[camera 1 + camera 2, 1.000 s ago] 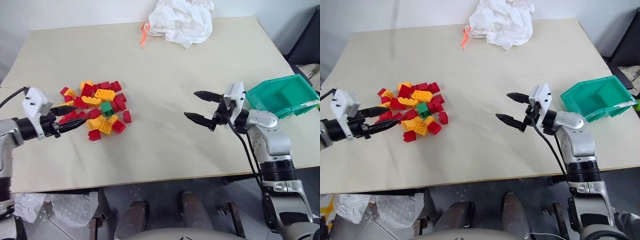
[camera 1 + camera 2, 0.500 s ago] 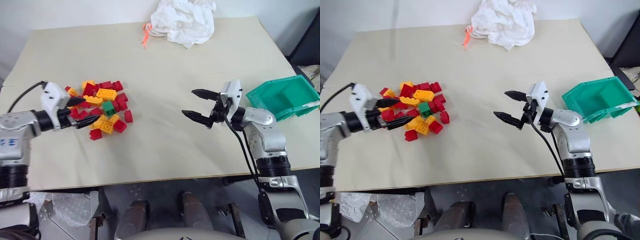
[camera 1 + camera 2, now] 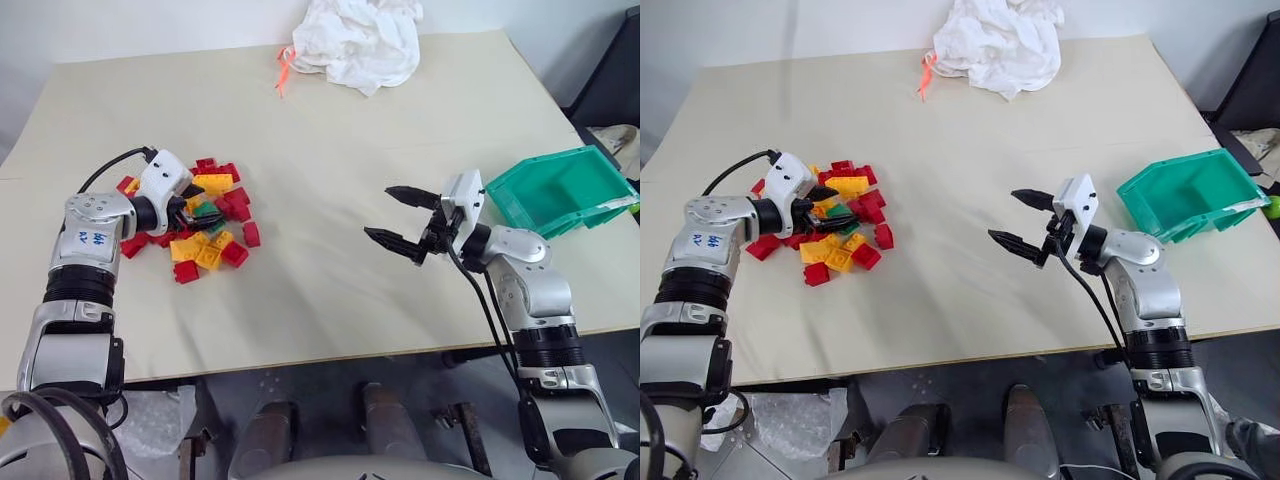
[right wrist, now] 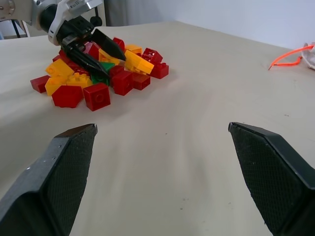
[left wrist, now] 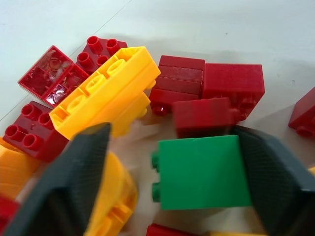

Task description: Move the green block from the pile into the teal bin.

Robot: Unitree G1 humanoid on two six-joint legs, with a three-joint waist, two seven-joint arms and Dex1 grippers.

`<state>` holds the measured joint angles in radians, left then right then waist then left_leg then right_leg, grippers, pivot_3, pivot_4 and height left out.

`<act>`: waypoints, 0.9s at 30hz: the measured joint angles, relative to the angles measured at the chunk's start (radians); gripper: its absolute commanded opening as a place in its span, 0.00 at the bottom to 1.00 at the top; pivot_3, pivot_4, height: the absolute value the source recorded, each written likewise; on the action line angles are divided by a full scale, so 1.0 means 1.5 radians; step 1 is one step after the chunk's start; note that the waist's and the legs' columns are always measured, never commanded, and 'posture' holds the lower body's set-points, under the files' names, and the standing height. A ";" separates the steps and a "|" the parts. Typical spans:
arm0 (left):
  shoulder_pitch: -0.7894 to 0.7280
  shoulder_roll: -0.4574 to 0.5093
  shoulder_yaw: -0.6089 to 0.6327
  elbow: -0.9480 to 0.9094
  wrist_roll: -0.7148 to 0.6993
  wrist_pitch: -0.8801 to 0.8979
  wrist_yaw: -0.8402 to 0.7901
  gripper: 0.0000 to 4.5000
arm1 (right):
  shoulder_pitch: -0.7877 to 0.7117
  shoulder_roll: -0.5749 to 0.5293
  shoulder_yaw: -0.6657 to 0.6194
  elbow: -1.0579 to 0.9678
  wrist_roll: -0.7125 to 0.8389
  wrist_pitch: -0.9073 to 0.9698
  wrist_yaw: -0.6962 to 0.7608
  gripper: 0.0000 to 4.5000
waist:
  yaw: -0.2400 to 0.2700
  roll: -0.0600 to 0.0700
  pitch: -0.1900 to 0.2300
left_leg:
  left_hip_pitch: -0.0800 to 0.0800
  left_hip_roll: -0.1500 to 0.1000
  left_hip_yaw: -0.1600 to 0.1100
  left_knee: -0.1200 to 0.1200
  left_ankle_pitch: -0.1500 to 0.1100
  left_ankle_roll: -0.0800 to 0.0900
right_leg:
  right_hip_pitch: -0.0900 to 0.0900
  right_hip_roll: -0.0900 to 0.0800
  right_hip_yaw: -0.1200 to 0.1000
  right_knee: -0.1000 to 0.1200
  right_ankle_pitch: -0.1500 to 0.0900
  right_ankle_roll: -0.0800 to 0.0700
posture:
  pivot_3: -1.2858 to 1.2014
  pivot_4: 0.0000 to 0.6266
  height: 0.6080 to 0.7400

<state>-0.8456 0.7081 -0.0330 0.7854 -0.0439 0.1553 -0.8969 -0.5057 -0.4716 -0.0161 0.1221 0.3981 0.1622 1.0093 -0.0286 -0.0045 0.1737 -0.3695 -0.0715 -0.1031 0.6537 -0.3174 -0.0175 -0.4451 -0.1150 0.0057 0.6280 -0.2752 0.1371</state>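
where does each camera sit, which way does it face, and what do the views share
Left eye view: on the head, looking down over the table; both arms show.
Right eye view: its stereo twin, same scene: pile, teal bin, white cloth.
Left wrist view: along the left gripper, the green block between its fingers.
Right wrist view: along the open right gripper, facing the pile.
Shared: both wrist views show the green block.

The green block point(image 5: 202, 172) and pile point(image 3: 205, 215) are smooth, glossy plastic; the tabletop point(image 3: 330, 150) matt; the cloth point(image 3: 355, 40) crumpled; hand fingers point(image 5: 268, 182) finely textured.
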 measured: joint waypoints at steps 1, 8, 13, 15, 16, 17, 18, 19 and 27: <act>-0.006 0.001 -0.001 0.004 0.004 0.008 0.001 0.61 | 0.001 0.000 0.000 -0.003 0.001 0.001 -0.001 1.00 | 0.001 0.000 0.000 | 0.000 0.000 0.000 0.001 0.000 0.000 | 0.000 0.000 0.000 0.000 0.000 0.000 | 0.52 0.24 1.00; -0.011 0.010 -0.003 0.000 0.004 0.031 -0.024 0.41 | 0.002 -0.010 -0.006 -0.007 0.001 0.009 -0.009 1.00 | -0.001 0.000 0.000 | 0.000 0.000 0.000 0.002 0.000 0.000 | 0.000 0.000 0.001 0.001 0.000 0.001 | 0.52 0.24 1.00; 0.031 0.015 0.040 -0.053 -0.034 0.045 -0.047 0.41 | -0.002 -0.010 -0.008 -0.002 0.001 0.009 -0.009 1.00 | 0.000 0.000 0.000 | -0.001 0.000 0.000 0.003 0.000 0.001 | 0.000 0.000 0.001 0.001 0.000 0.001 | 0.52 0.24 1.00; 0.046 0.027 0.050 -0.088 -0.047 0.063 -0.052 0.41 | -0.004 -0.010 -0.008 -0.001 0.001 0.009 -0.009 1.00 | 0.000 0.000 0.000 | -0.001 0.000 0.000 0.003 -0.001 0.001 | 0.000 0.000 0.001 0.001 0.001 0.001 | 0.52 0.24 1.00; 0.053 0.033 0.057 -0.107 -0.052 0.070 -0.055 0.41 | -0.005 -0.011 -0.008 -0.001 0.001 0.009 -0.008 1.00 | 0.001 0.000 0.000 | -0.001 0.000 0.000 0.003 -0.001 0.001 | 0.000 0.000 0.001 0.001 0.001 0.001 | 0.52 0.24 1.00; 0.063 0.041 0.067 -0.129 -0.060 0.073 -0.057 0.41 | -0.007 -0.011 -0.008 -0.001 0.001 0.009 -0.008 1.00 | 0.000 0.000 0.000 | -0.001 0.000 0.000 0.003 -0.001 0.001 | 0.000 0.000 0.001 0.001 0.001 0.001 | 0.52 0.24 1.00; 0.068 0.045 0.071 -0.139 -0.063 0.074 -0.059 0.41 | -0.007 -0.011 -0.008 0.000 0.001 0.009 -0.008 1.00 | 0.001 0.000 0.000 | -0.001 0.000 0.000 0.003 -0.001 0.001 | 0.000 0.000 0.001 0.001 0.001 0.001 | 0.52 0.24 1.00; 0.081 0.054 0.075 -0.160 -0.065 0.075 -0.060 0.41 | -0.007 -0.011 -0.008 0.000 0.001 0.009 -0.008 1.00 | 0.000 0.000 0.000 | -0.001 0.000 0.000 0.003 -0.001 0.001 | 0.000 0.000 0.001 0.000 0.001 0.001 | 0.52 0.24 1.00; 0.110 0.062 0.102 -0.270 -0.104 0.118 -0.054 0.41 | -0.013 -0.010 -0.008 0.009 0.001 0.008 -0.005 1.00 | 0.004 0.000 0.000 | -0.002 0.001 0.000 0.005 -0.001 0.002 | 0.000 -0.001 0.001 0.001 0.001 0.001 | 0.52 0.24 1.00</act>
<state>-0.6803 0.8008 0.1194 0.3798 -0.1998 0.3325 -0.9774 -0.5249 -0.4865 -0.0282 0.1350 0.3994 0.1743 1.0026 -0.0226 -0.0050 0.1738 -0.3723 -0.0698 -0.1035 0.6605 -0.3189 -0.0151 -0.4449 -0.1164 0.0072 0.6289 -0.2739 0.1393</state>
